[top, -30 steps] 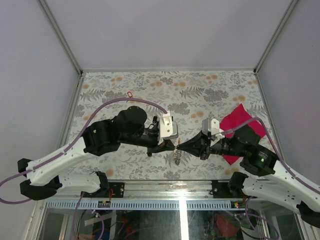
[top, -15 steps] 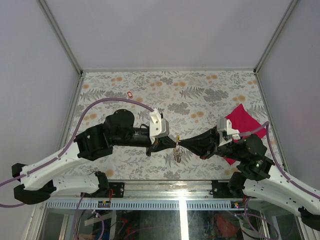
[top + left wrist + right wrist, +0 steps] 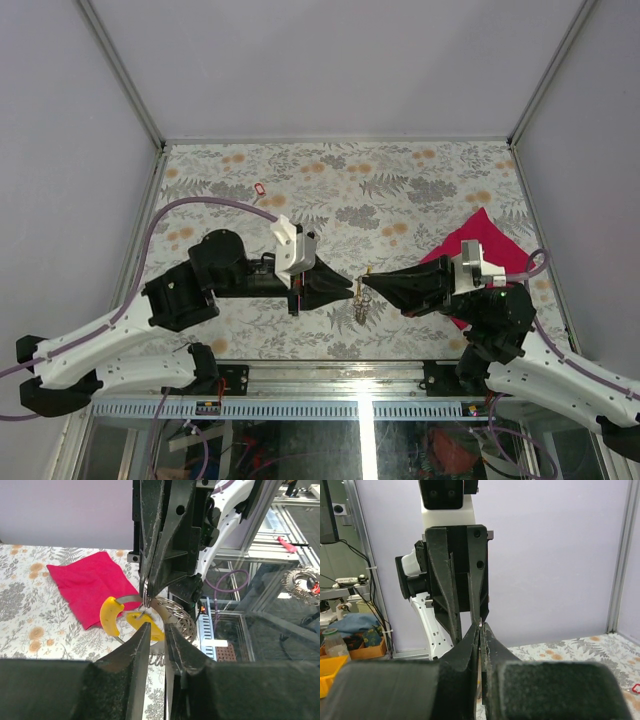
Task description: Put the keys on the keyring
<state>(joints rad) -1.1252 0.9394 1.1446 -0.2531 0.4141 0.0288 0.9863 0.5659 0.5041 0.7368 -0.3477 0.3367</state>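
Two grippers tip to tip, high over the near middle of the surface [image 3: 420, 180]. Right gripper [image 3: 366, 283] clamped tight on the wire of the keyring [image 3: 174, 612], with a yellow piece [image 3: 111, 616] and a small metal cluster [image 3: 360, 312] dangling below (too small to sort into keys). Left gripper [image 3: 348, 289] straight opposite, fingers slightly apart and holding nothing, ring dead ahead and just beside the tips. Farther right, a magenta cloth [image 3: 490, 245]. Far left, one red key [image 3: 260, 188], well apart and likely easier for the left arm.
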